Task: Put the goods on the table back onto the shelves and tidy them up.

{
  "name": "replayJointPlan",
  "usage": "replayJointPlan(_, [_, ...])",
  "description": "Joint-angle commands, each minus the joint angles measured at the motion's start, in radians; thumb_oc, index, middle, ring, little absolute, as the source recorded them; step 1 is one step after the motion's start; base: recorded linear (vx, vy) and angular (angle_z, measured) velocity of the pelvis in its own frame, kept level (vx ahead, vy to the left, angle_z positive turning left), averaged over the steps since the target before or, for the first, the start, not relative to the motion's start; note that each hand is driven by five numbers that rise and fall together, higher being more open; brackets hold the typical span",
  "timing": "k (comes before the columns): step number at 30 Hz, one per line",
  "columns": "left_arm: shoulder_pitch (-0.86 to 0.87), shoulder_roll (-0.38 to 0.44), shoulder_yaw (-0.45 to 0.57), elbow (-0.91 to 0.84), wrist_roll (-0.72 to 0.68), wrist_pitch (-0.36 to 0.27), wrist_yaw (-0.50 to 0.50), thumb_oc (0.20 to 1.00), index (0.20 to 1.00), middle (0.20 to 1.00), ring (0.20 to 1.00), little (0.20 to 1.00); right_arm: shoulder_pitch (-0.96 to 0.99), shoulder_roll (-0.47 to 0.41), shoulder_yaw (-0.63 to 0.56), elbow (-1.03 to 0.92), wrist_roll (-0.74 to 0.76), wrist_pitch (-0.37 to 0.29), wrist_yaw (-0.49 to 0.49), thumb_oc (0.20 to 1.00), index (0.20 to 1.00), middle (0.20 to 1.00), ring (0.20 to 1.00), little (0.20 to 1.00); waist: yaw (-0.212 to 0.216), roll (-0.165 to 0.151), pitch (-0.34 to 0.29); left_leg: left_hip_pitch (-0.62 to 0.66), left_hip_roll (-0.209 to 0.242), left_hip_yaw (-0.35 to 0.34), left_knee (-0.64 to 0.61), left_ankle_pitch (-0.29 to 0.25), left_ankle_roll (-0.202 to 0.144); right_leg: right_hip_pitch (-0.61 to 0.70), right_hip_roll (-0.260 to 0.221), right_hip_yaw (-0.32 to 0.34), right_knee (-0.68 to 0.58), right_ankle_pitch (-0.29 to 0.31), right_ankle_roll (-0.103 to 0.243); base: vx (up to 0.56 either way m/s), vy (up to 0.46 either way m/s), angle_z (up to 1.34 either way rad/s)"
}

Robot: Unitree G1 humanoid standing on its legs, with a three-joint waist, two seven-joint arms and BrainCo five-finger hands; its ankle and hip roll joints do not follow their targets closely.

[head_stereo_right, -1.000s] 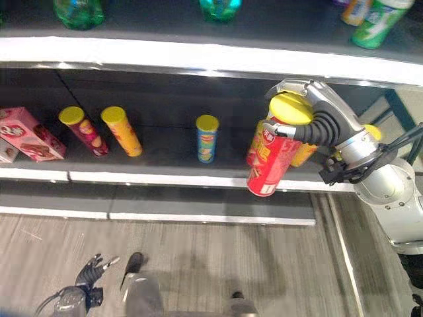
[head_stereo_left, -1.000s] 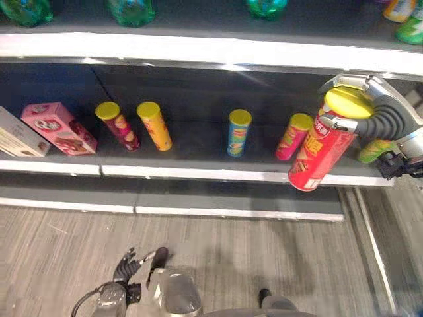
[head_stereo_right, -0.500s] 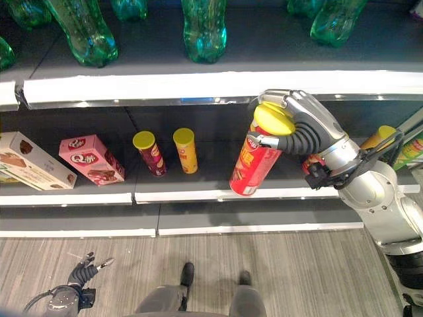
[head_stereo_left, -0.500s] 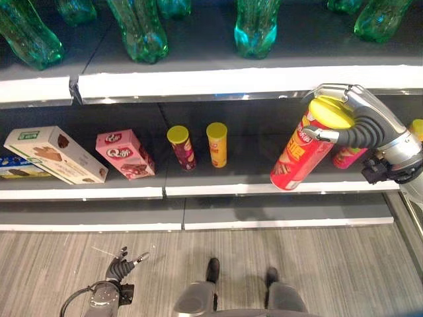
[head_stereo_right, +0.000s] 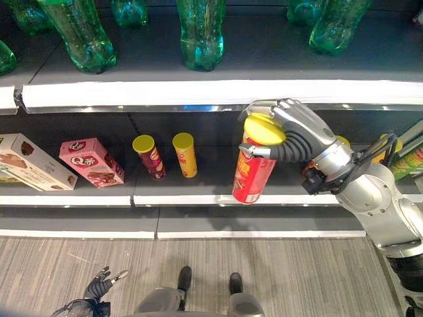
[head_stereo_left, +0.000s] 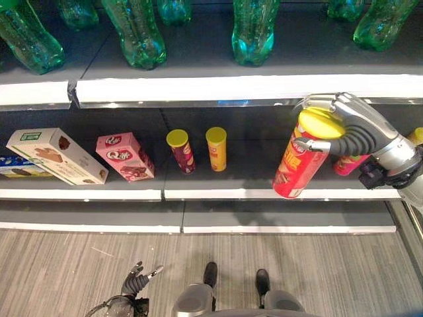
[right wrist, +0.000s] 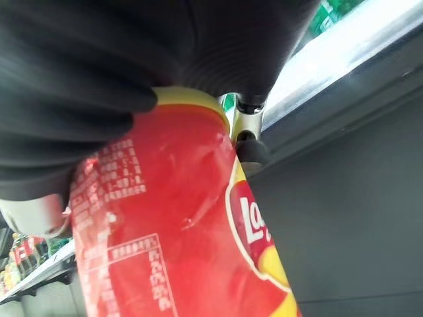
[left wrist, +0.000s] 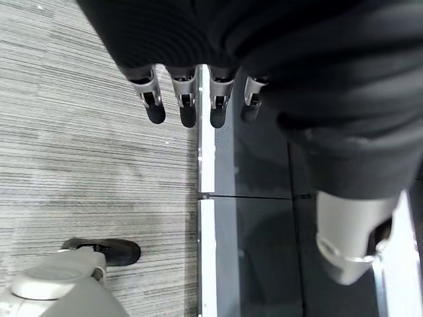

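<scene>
Red can (head_stereo_left: 294, 168) with a yellow lid hangs tilted in front of the middle shelf (head_stereo_left: 277, 194), at about 3 o'clock in the head views, its base just over the shelf's front edge. The right hand (head_stereo_right: 297, 129) has its fingers curled round the can's top. The left hand (head_stereo_left: 135, 285) hangs low at 7 o'clock, fingers relaxed and empty. Placing seems to be the step in hand; next the can likely needs carrying inward, past the edge, then standing upright beside the yellow can (head_stereo_left: 217, 148) and maroon can (head_stereo_left: 180, 150).

Green bottles (head_stereo_left: 252, 32) cut off above, pink can (head_stereo_left: 349, 164) half hidden
</scene>
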Motion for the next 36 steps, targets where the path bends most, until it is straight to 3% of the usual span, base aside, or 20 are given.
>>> replayJointPlan(1, [-0.029, 0.085, -0.044, -0.020, 0.028, -0.020, 0.013, 1.000, 1.000, 1.000, 1.000, 1.000, -0.131, -0.005, 0.058, 0.033, -0.049, 0.022, -0.033, 0.200, 0.200, 0.200, 0.200, 0.200, 0.051, -0.036, -0.005, -0.104, 0.082, -0.021, 0.266, -0.197, -0.076, -0.120, -0.092, -0.024, 0.196, -0.112, 0.062, -0.14, 0.026, 0.07])
replayJointPlan(3, [-0.050, 0.106, -0.054, -0.016, 0.035, -0.022, 0.025, 1.000, 1.000, 1.000, 1.000, 1.000, -0.192, -0.007, 0.099, 0.040, -0.091, 0.025, -0.050, 0.200, 0.200, 0.200, 0.200, 0.200, 0.057, -0.017, 0.046, -0.162, 0.078, -0.015, 0.346, -0.228, -0.073, -0.187, -0.098, -0.015, 0.268, -0.126, 0.063, -0.17, 0.038, 0.04])
replayJointPlan(11, [-0.058, 0.131, -0.070, -0.043, 0.043, -0.022, 0.033, 1.000, 1.000, 1.000, 1.000, 1.000, -0.268, -0.015, 0.146, 0.048, -0.176, 0.035, -0.082, 0.200, 0.200, 0.200, 0.200, 0.200, 0.061, 0.007, 0.109, -0.249, 0.080, 0.008, 0.472, -0.285, -0.059, -0.303, -0.106, 0.033, 0.382, -0.146, 0.061, -0.07, 0.035, -0.10])
replayJointPlan(20, [-0.084, 0.154, -0.100, -0.085, 0.046, -0.019, 0.051, 1.000, 1.000, 1.000, 1.000, 1.000, -0.324, 0.041, 0.191, 0.089, -0.271, 0.050, -0.130, 0.200, 0.200, 0.200, 0.200, 0.200, 0.072, 0.024, 0.168, -0.328, 0.081, 0.010, 0.592, -0.343, -0.044, -0.391, -0.116, 0.058, 0.491, -0.181, 0.053, -0.04, 0.013, -0.02])
replayJointPlan(27, [-0.115, 0.159, -0.132, -0.106, 0.023, -0.023, 0.081, 1.000, 1.000, 1.000, 1.000, 1.000, -0.420, 0.079, 0.233, 0.229, -0.403, 0.095, -0.245, 0.200, 0.200, 0.200, 0.200, 0.200, 0.092, 0.045, 0.205, -0.377, 0.072, -0.006, 0.612, -0.343, -0.041, -0.438, -0.127, 0.050, 0.515, -0.186, 0.052, -0.02, -0.018, 0.03])
replayJointPlan(28, [-0.119, 0.165, -0.149, -0.126, 0.012, -0.030, 0.093, 1.000, 1.000, 1.000, 1.000, 1.000, -0.460, 0.088, 0.230, 0.287, -0.459, 0.117, -0.307, 0.200, 0.200, 0.200, 0.200, 0.200, 0.102, 0.056, 0.219, -0.400, 0.063, -0.017, 0.605, -0.336, -0.043, -0.458, -0.131, 0.041, 0.515, -0.183, 0.054, -0.05, -0.048, 0.07])
replayJointPlan(36, [-0.103, 0.163, -0.173, -0.186, 0.006, -0.029, 0.092, 1.000, 1.000, 1.000, 1.000, 1.000, -0.484, 0.076, 0.173, 0.371, -0.556, 0.180, -0.409, 0.200, 0.200, 0.200, 0.200, 0.200, 0.125, 0.076, 0.224, -0.446, 0.048, -0.043, 0.587, -0.318, -0.049, -0.474, -0.142, 0.014, 0.500, -0.181, 0.051, -0.01, -0.055, 0.25])
